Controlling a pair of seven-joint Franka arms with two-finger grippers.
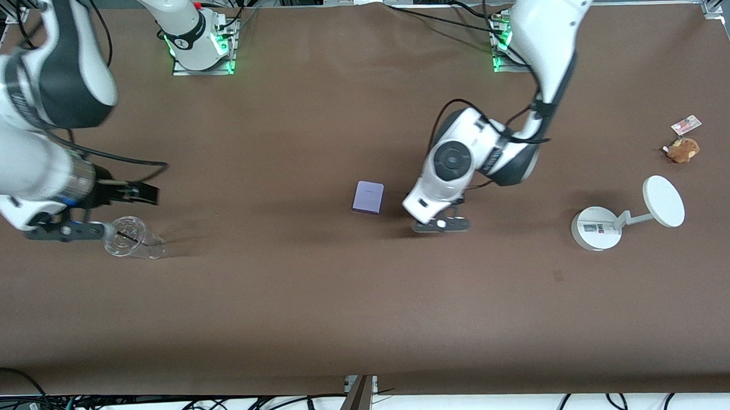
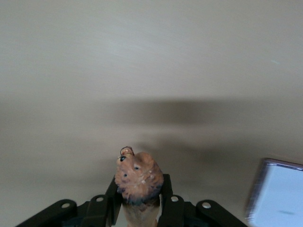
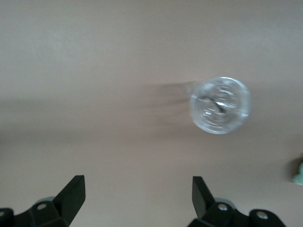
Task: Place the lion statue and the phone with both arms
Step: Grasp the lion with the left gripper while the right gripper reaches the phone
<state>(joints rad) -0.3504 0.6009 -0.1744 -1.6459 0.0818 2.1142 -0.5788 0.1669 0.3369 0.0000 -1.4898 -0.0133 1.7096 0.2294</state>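
My left gripper [image 1: 441, 224] is low over the middle of the table, beside the phone [image 1: 368, 197], a flat pale lavender rectangle with a purple edge. In the left wrist view the gripper [image 2: 139, 201] is shut on the lion statue [image 2: 138, 178], whose orange-brown head sticks out between the fingers. The phone's corner [image 2: 277, 196] shows there too. The lion is hidden under the hand in the front view. My right gripper [image 1: 68, 231] is open and empty near the right arm's end of the table. In the right wrist view its fingers [image 3: 75, 189] stand wide apart over bare table.
A clear plastic cup [image 1: 130, 238] stands right by the right gripper and shows in the right wrist view [image 3: 220, 105]. A white round-based stand with a disc [image 1: 596, 227] and a brown plush with a tag [image 1: 683, 149] lie toward the left arm's end.
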